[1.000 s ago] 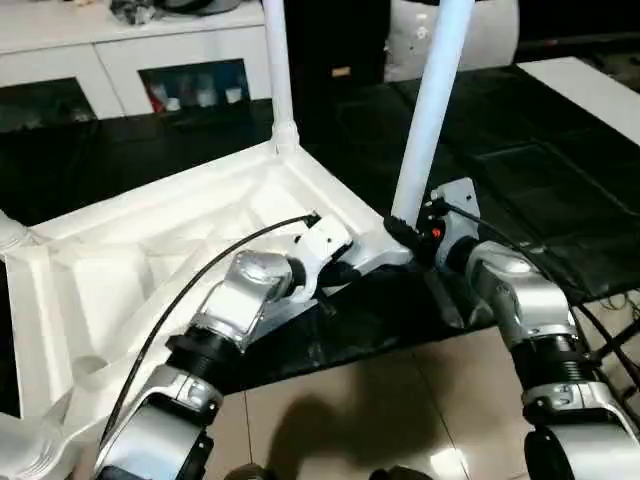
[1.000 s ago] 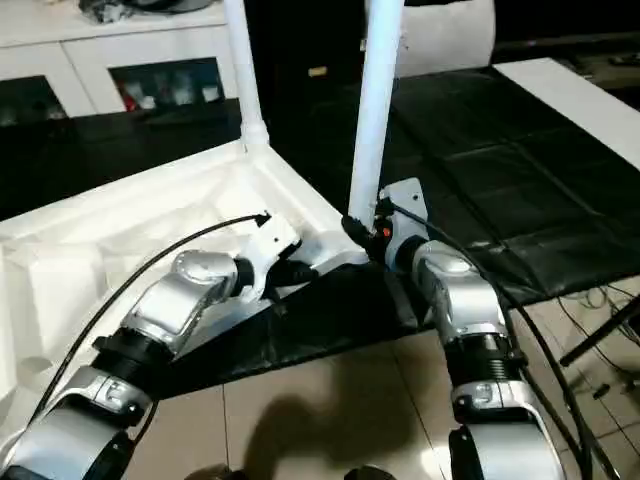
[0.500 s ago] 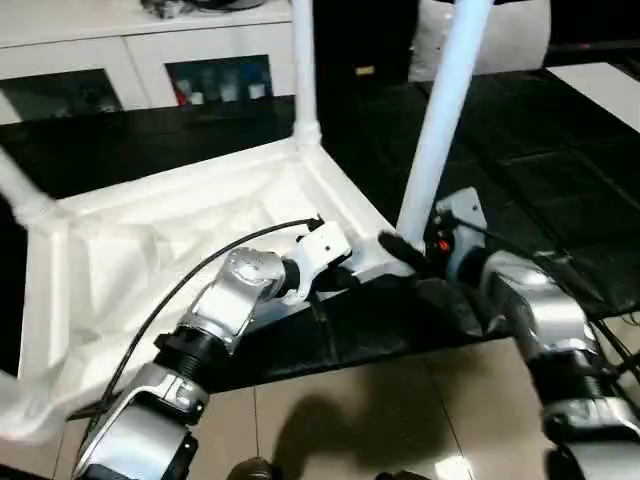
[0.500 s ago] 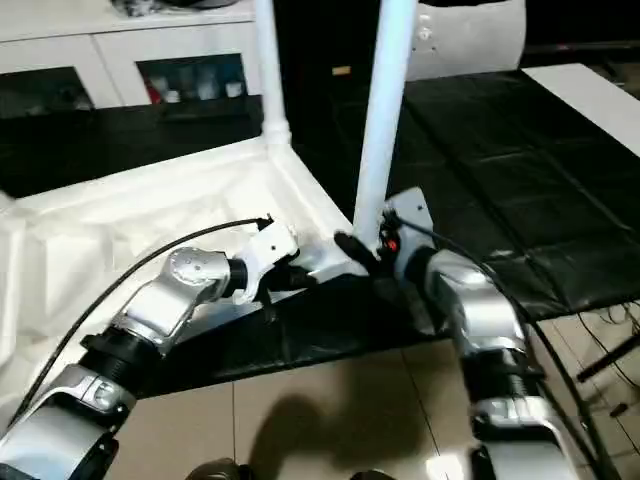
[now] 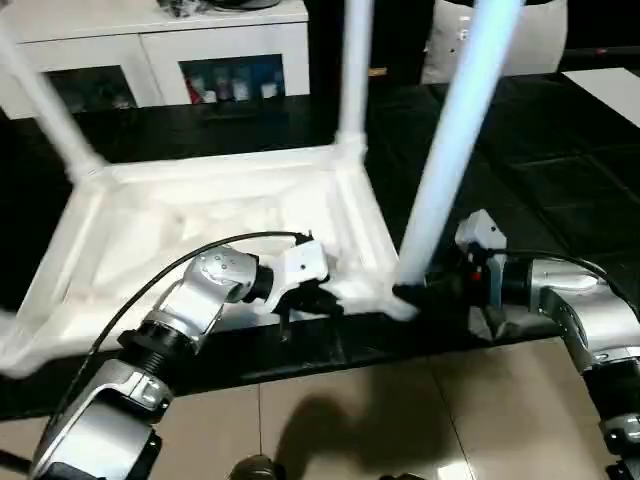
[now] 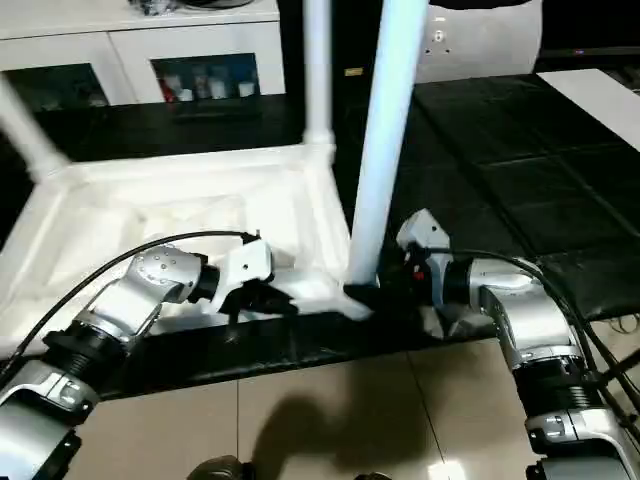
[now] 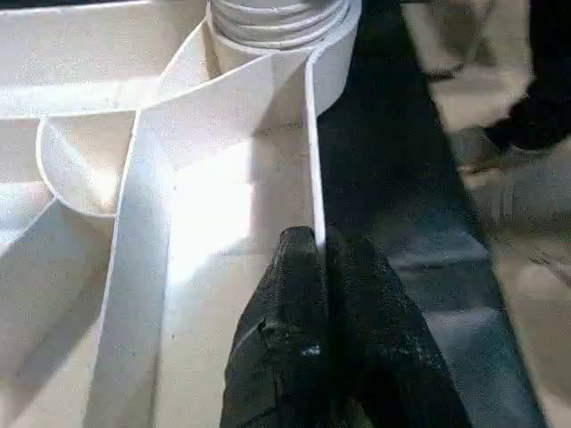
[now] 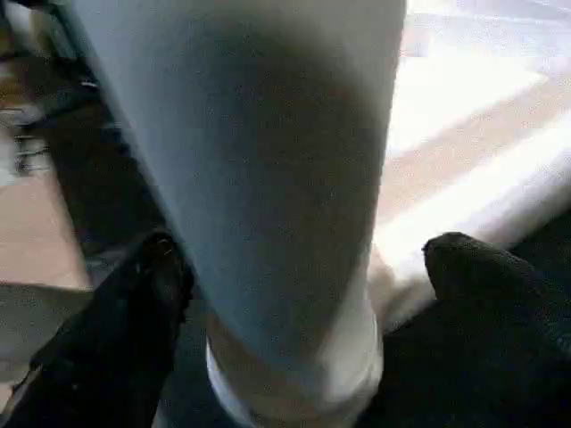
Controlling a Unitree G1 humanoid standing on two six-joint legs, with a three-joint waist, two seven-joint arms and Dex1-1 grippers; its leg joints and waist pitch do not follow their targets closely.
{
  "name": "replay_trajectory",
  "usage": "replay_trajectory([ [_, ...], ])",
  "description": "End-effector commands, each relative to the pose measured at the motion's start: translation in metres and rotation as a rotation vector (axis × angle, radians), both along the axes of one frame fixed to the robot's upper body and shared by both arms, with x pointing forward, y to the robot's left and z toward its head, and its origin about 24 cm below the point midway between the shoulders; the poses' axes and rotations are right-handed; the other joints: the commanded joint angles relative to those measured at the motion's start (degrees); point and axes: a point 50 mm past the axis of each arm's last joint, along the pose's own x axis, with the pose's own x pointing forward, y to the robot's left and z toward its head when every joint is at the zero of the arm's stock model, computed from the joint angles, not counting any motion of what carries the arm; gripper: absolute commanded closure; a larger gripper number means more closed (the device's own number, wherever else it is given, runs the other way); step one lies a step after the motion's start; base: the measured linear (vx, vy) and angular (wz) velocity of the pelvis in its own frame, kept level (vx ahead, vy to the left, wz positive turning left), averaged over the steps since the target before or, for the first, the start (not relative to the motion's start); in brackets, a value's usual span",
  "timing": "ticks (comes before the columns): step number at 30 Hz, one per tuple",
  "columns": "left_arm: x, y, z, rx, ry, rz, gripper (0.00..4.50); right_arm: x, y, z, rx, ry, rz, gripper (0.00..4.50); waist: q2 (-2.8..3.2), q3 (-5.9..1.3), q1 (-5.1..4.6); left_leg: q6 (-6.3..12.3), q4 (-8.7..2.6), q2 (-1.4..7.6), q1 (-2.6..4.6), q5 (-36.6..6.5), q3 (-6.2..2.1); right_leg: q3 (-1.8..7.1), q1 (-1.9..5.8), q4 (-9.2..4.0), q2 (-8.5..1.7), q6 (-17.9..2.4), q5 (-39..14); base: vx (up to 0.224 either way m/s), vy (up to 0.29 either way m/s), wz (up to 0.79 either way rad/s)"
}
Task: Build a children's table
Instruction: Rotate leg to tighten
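Observation:
The children's table (image 5: 200, 220) lies upside down on the black work table, ribbed underside up, with legs standing in its corner sockets. My left gripper (image 5: 315, 300) is shut on the thin near rim of the top, and its fingers (image 7: 299, 267) pinch that wall just short of the corner socket. My right gripper (image 5: 420, 295) sits at the base of the near-right leg (image 6: 385, 130). It is open, with its fingers (image 8: 156, 285) on either side of the tube: one touches it and the other stands a little off. Further legs rise at the back right (image 5: 355, 70) and back left (image 5: 45, 100).
The black-covered work table (image 5: 560, 150) stretches to the right and behind, and its front edge runs just under both grippers, above the tiled floor (image 5: 400, 420). White cabinets (image 5: 150, 50) line the back. A white slab (image 5: 610, 85) lies at the far right.
The table top has swung round on the work table, its near rim now running along the front edge, and the back-left leg has come into sight. My right forearm has swung out to the right.

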Motion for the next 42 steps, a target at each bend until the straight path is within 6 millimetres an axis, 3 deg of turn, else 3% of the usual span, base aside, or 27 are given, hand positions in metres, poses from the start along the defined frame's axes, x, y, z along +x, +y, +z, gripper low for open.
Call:
replay_trajectory([
  [1, -0.003, -0.006, 0.010, -0.003, -0.037, -0.100, 4.50, -0.004, 0.001, 0.004, 0.010, 0.013, 0.055, 0.45, -0.98, -4.35, -0.24, 5.65, -3.39, 2.44, 0.77, -7.91, -0.45, 3.06, 3.71, -4.33, -4.20, -10.82, -13.02, 0.000, 0.000, 0.00],
  [15, -0.008, 0.001, 0.012, 0.025, -0.020, -0.192, 4.50, -0.016, 0.003, 0.000, 0.036, 0.107, 0.197, 1.74, -1.29, -4.27, -0.20, 5.39, -3.38, 2.36, 0.60, -7.24, -0.46, 3.08, 3.66, -4.32, -4.23, -10.25, -13.87, 0.000, 0.000, 0.00],
  [16, -0.008, 0.001, 0.012, 0.020, -0.018, -0.187, 4.50, -0.016, 0.003, 0.000, 0.046, 0.118, 0.198, 1.83, -1.53, -4.24, -0.24, 5.41, -3.37, 2.31, 0.63, -7.11, -0.40, 3.10, 3.65, -4.34, -4.16, -10.14, -13.87, 0.000, 0.000, 0.00],
  [22, -0.004, -0.008, 0.010, -0.035, -0.019, -0.097, 4.50, -0.011, 0.012, -0.012, 0.093, 0.146, 0.109, 2.24, -1.48, -4.14, -0.30, 5.27, -3.37, 2.29, 0.54, -6.99, -0.40, 3.08, 3.60, -4.44, -4.26, -9.82, -15.04, 0.000, 0.000, 0.00],
  [26, 0.002, -0.017, 0.011, -0.076, -0.024, 0.013, 4.50, 0.002, 0.020, -0.022, 0.071, 0.106, -0.060, 2.34, -1.55, -3.91, -1.08, 3.38, -3.66, 2.08, 0.71, -8.65, -0.54, 2.83, 3.46, -4.99, -4.25, -8.88, -19.27, 0.000, 0.000, 0.00],
  [27, 0.003, -0.019, 0.012, -0.087, -0.023, 0.041, 4.50, 0.006, 0.022, -0.024, 0.064, 0.092, -0.101, 2.37, -1.57, -3.85, -1.51, 2.96, -3.78, 1.98, 0.70, -9.22, -0.51, 2.77, 3.61, -5.14, -4.23, -8.44, -20.53, 0.000, 0.000, 0.00],
  [28, 0.009, -0.030, 0.015, -0.133, -0.015, 0.159, 4.50, 0.021, 0.024, -0.032, 0.044, 0.100, -0.292, 2.41, -1.35, -3.62, -2.10, 2.58, -3.87, 2.00, 0.74, -9.85, -0.60, 2.83, 3.48, -5.17, -4.27, -8.48, -20.96, 0.000, 0.000, 0.00],
  [29, 0.011, -0.035, 0.015, -0.148, -0.006, 0.213, 4.50, 0.027, 0.026, -0.032, 0.034, 0.097, -0.360, 2.41, -1.31, -3.31, -3.23, 1.77, -4.09, 1.92, 0.52, -10.93, -0.67, 2.60, 3.46, -5.23, -4.02, -8.88, -22.21, 0.000, 0.000, 0.00],
  [30, 0.012, -0.036, 0.015, -0.151, -0.004, 0.224, 4.50, 0.028, 0.027, -0.032, 0.032, 0.096, -0.373, 2.43, -1.38, -3.35, -3.45, 1.45, -4.04, 1.76, 0.77, -11.66, -0.76, 2.44, 3.57, -5.62, -4.08, -8.49, -23.64, 0.000, 0.000, 0.00],
  [34, 0.017, -0.057, 0.015, -0.184, -0.013, 0.389, 4.50, 0.046, 0.041, -0.025, 0.023, 0.039, -0.608, 2.46, -1.66, -3.57, -4.76, 2.22, -3.86, 1.54, 0.37, -9.92, -0.67, 2.69, 3.80, -5.60, -3.97, -8.28, -21.08, 0.000, 0.000, 0.00],
  [37, 0.017, -0.064, 0.014, -0.189, -0.022, 0.394, 4.50, 0.043, 0.049, -0.022, 0.041, -0.007, -0.559, 2.46, -1.84, -3.71, -4.59, 3.68, -3.56, 1.31, 0.52, -9.07, -0.38, 2.75, 3.73, -5.75, -4.02, -8.60, -19.26, 0.000, 0.000, 0.00],
  [39, 0.017, -0.066, 0.014, -0.183, -0.030, 0.401, 4.50, 0.043, 0.050, -0.021, 0.056, -0.002, -0.544, 1.95, -2.04, -3.67, -4.53, 4.63, -3.61, 1.38, 0.39, -8.23, -0.34, 2.76, 3.85, -5.59, -3.85, -8.87, -17.75, 0.000, 0.000, 0.00],
  [42, 0.017, -0.060, 0.013, -0.163, -0.052, 0.397, 4.50, 0.040, 0.046, -0.013, 0.082, -0.019, -0.510, 1.79, -1.81, -3.60, -4.28, 5.18, -3.69, 1.64, 0.55, -8.17, -0.40, 2.81, 3.81, -5.47, -3.86, -9.44, -16.58, 0.000, 0.000, 0.00],
])
